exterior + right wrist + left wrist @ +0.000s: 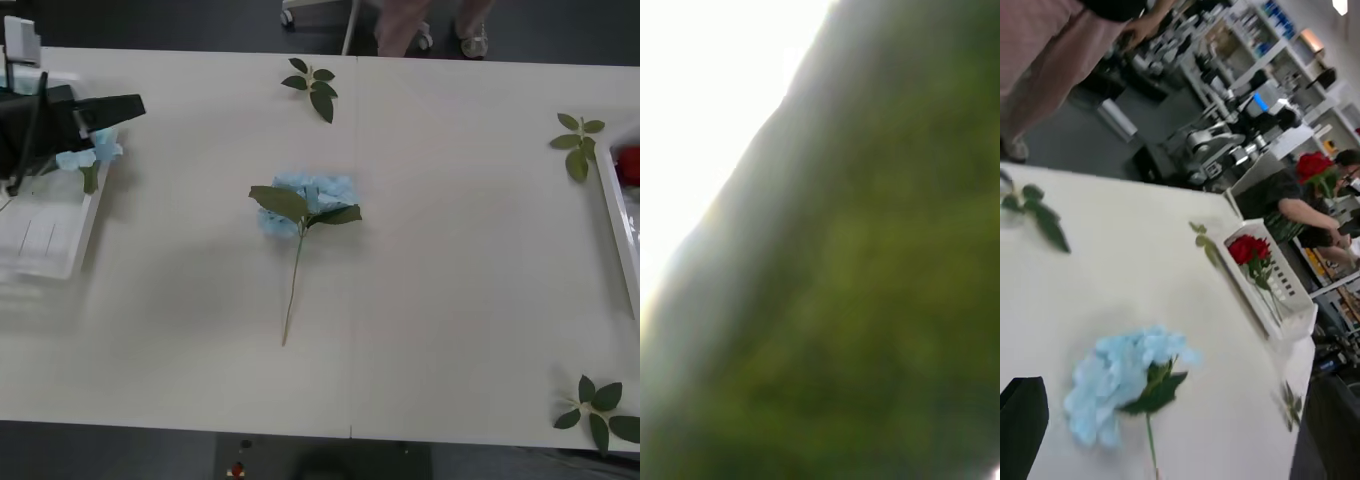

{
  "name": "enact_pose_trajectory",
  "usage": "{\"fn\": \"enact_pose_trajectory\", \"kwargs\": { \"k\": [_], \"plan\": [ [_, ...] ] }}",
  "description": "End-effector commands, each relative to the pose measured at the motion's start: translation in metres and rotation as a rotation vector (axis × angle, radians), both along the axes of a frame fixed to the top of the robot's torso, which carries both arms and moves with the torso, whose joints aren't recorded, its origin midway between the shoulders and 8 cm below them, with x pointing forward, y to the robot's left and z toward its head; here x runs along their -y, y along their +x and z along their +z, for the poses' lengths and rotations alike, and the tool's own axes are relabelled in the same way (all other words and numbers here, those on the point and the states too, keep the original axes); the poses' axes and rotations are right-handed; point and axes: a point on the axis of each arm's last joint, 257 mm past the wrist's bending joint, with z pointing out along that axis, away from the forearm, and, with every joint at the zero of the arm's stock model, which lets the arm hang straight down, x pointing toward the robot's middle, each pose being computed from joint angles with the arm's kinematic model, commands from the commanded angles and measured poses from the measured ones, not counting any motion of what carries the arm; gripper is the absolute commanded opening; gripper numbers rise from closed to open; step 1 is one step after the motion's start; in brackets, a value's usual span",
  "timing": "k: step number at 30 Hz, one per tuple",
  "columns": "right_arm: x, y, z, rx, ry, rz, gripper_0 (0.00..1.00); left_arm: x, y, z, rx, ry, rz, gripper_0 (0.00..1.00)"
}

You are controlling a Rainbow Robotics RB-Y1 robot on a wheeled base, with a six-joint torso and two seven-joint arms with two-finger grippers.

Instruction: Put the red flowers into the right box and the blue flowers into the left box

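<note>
We see a soft green mass (pixel 880 300) covering most of the right wrist view, too blurred for us to tell what it is. Its edge runs on a slant from one lower corner up toward the top. Along that edge the green fades into a grey band (pixel 752 202). Beyond the band we see a plain, very bright white area (pixel 707 82) at the upper corner.
</note>
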Motion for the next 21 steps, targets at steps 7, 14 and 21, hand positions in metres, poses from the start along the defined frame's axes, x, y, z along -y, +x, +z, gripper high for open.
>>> {"fn": "enact_pose_trajectory", "kwargs": {
  "k": [7, 14, 21],
  "plan": [
    [0.09, 0.007, -0.041, -0.048, -0.328, -0.139, 0.0, -0.092, -0.037, -0.029, -0.254, 0.215, 0.071, 1.0],
    [0.129, 0.006, -0.103, -0.068, -0.418, -0.232, 0.0, -0.12, -0.049, -0.052, -0.396, 0.378, 0.154, 1.0],
    [0.151, -0.004, -0.167, -0.077, -0.454, -0.306, 0.0, -0.118, -0.055, -0.066, -0.496, 0.445, 0.205, 1.0]
  ]
}}
